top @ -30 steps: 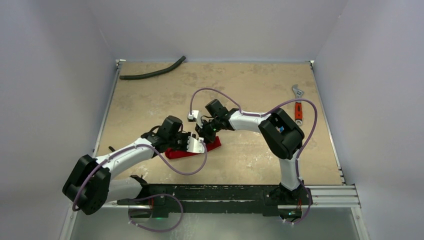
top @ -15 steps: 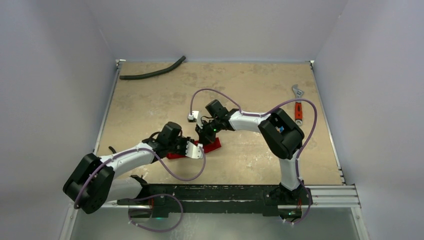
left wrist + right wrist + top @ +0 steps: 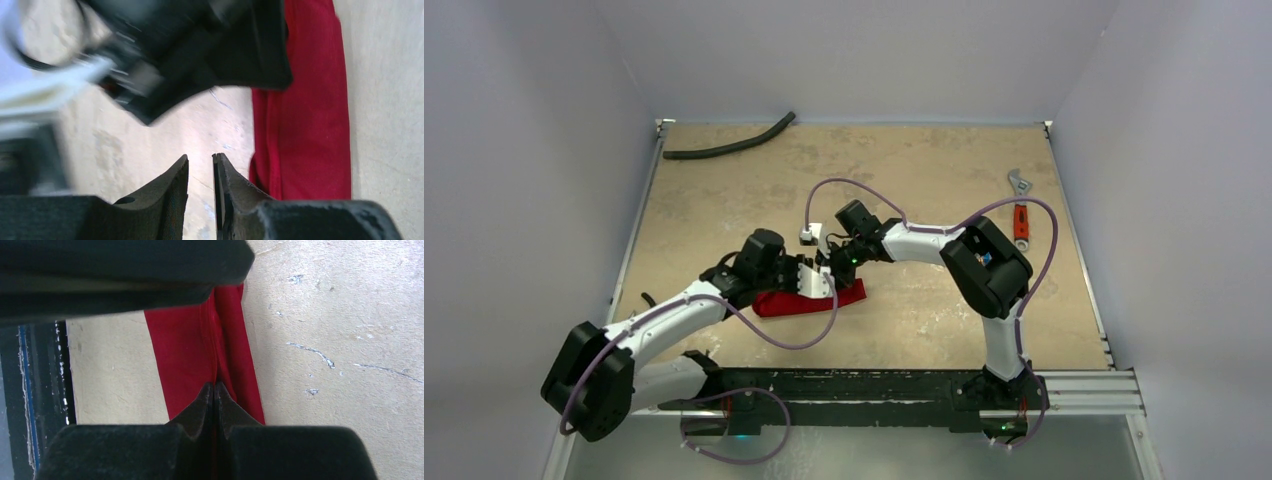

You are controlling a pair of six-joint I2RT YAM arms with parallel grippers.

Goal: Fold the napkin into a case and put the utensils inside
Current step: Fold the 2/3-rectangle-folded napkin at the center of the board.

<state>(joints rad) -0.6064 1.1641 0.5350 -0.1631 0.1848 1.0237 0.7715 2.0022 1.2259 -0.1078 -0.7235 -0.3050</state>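
Red napkin (image 3: 310, 130) folded into narrow strip, contents unseen; left jaws narrowly apart, right jaws closed.

Soft even light (left-wrist view motion-blurred)

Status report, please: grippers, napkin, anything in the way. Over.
Right gripper shut, pinching the napkin at its crease. Left gripper slightly open, empty, beside it. Napkin a narrow folded strip on table. No utensils in view; wrench, hose far off.
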